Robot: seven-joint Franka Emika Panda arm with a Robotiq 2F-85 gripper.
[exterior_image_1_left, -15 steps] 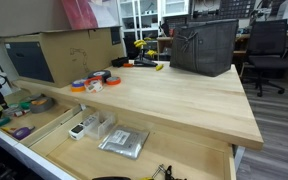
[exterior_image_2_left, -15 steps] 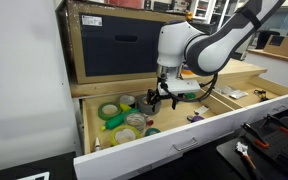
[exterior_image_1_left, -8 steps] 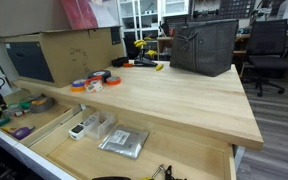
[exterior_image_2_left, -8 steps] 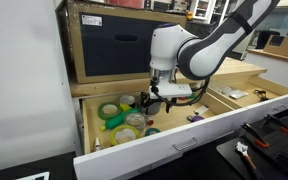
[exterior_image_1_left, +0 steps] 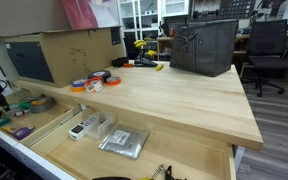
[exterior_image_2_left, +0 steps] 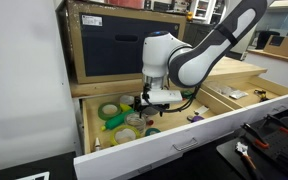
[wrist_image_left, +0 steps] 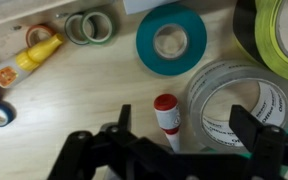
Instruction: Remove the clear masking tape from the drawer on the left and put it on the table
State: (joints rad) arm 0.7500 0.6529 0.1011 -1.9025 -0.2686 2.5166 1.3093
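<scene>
Shifted left along the drawer (exterior_image_2_left: 184, 141), my gripper (wrist_image_left: 187, 120) now hangs, jaws spread, partly over the clear masking tape (wrist_image_left: 239, 68), so centring and descending looks next.

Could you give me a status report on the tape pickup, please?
Pincer open, over the drawer, holding nothing. Clear masking tape flat in drawer, ungrasped. Red-capped stick beside it, between the fingers.

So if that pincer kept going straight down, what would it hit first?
Likely the red-capped stick, or the clear masking tape beside it; both lie in the drawer under the open pincer. Heights unclear.
</scene>
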